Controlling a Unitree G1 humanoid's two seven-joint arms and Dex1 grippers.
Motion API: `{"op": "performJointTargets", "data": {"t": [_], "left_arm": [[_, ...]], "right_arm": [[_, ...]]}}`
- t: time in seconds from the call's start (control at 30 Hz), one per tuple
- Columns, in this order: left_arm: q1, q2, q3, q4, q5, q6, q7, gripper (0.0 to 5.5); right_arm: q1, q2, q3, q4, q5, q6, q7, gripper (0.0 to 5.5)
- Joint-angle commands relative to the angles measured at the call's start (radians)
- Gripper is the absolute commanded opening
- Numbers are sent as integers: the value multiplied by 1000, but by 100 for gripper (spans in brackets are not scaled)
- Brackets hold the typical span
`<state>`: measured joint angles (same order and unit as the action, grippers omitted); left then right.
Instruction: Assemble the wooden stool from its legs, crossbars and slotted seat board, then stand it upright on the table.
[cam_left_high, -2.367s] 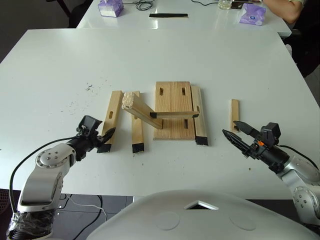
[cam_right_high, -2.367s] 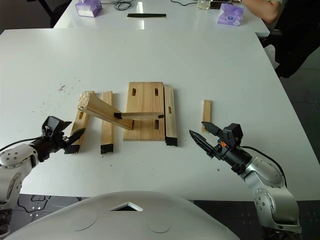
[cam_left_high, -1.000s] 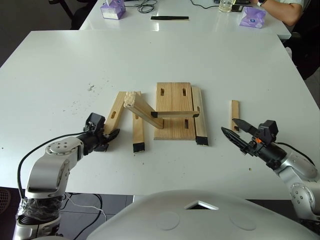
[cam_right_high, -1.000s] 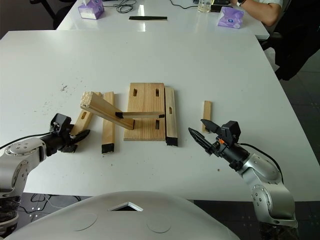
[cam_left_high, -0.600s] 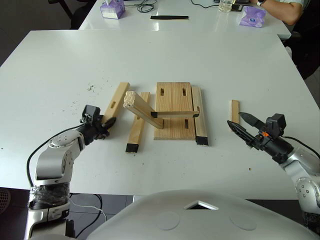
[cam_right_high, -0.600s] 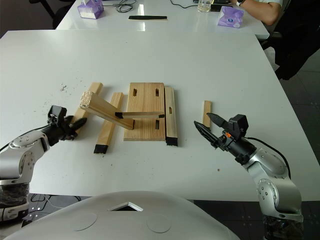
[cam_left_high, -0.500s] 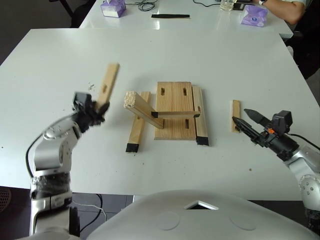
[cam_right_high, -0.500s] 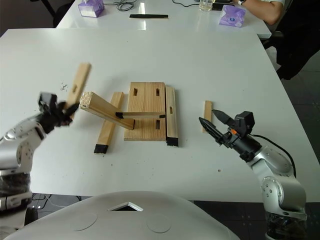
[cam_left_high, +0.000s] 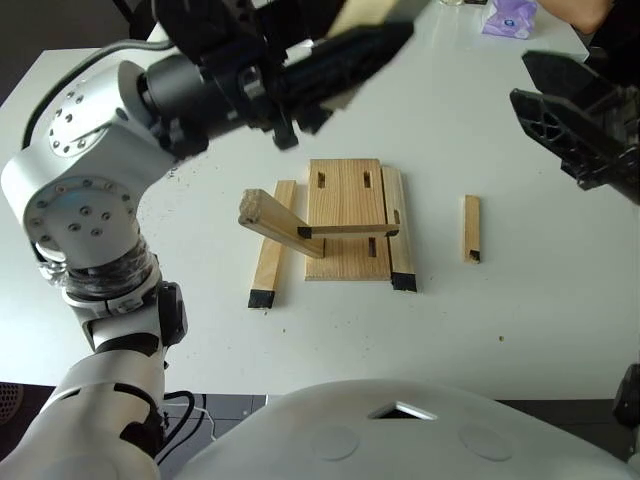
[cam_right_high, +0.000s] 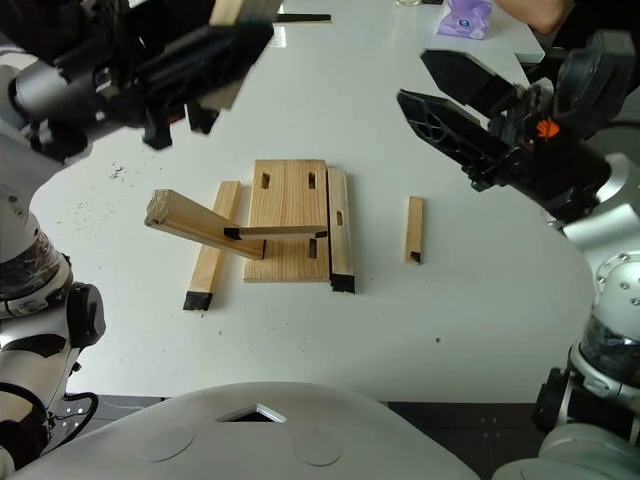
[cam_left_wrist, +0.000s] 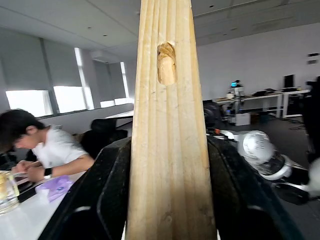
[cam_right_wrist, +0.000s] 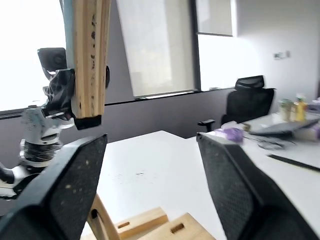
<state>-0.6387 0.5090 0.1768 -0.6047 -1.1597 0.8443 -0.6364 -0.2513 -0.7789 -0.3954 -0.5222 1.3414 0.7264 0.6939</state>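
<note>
The slotted seat board (cam_left_high: 347, 210) lies flat at the table's middle. One leg (cam_left_high: 397, 228) lies along its right edge, another leg (cam_left_high: 271, 243) left of it. A third leg (cam_left_high: 272, 217) tilts up, joined to a crossbar (cam_left_high: 350, 229) that crosses the board. A short crossbar (cam_left_high: 471, 228) lies apart to the right. My left gripper (cam_left_high: 350, 60) is raised high over the table, shut on a fourth leg (cam_left_wrist: 170, 125) with a slot in it. My right gripper (cam_right_high: 413, 77) hangs open and empty, high at the right. In the right wrist view the held leg (cam_right_wrist: 90, 60) shows above its left finger.
Wood crumbs (cam_right_high: 118, 172) dot the table left of the parts. A second table at the back carries a purple tissue box (cam_right_high: 462, 17) and a dark strip (cam_right_high: 303, 17). Bare tabletop surrounds the parts on the near side and right.
My left arm has swung the leg from low at the table's left to high above the middle. My right gripper has risen from table height to high at the right, still open.
</note>
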Motion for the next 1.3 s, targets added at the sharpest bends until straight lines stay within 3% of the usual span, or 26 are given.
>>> {"op": "performJointTargets", "data": {"t": [0.03,0.23,0.7,1.13,1.3], "left_arm": [[28,47,-29,-31,-34,20,-14,203],[70,97,-60,-49,-27,7,-85,203],[114,141,-111,-8,-7,5,-161,203],[193,189,-125,-24,45,-23,-239,203],[194,207,-130,-9,36,-11,-246,203]], "right_arm": [[-66,-40,23,-37,96,45,-4,328],[-92,-66,50,-64,121,55,38,408],[-127,-63,74,-40,126,49,114,408],[-118,-83,74,-38,97,59,156,212],[-109,-80,73,-54,100,62,154,204]]}}
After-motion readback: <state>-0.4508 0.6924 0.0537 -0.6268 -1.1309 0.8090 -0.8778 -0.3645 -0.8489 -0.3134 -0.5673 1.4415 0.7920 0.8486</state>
